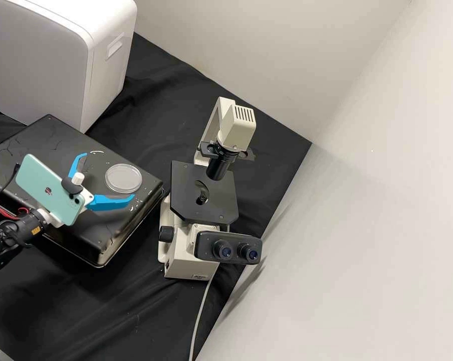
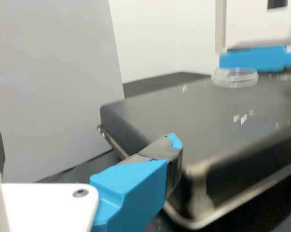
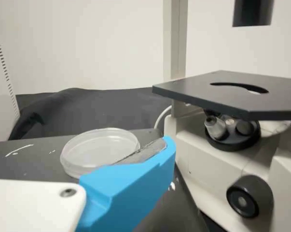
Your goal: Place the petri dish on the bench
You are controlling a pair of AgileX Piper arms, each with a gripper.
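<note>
A clear petri dish lies flat on top of a low black box near its right end. My right gripper hangs just above the box, open, one blue finger on each side of the dish; one finger sits close beside the dish rim. My left gripper is open and holds nothing, low beside a corner of the box. From there the dish sits far off across the lid, with the other arm's blue finger behind it.
A beige microscope with a black stage stands right of the box. A white appliance stands at the back left. Black cloth covers the bench in front. A pale wall closes the right side.
</note>
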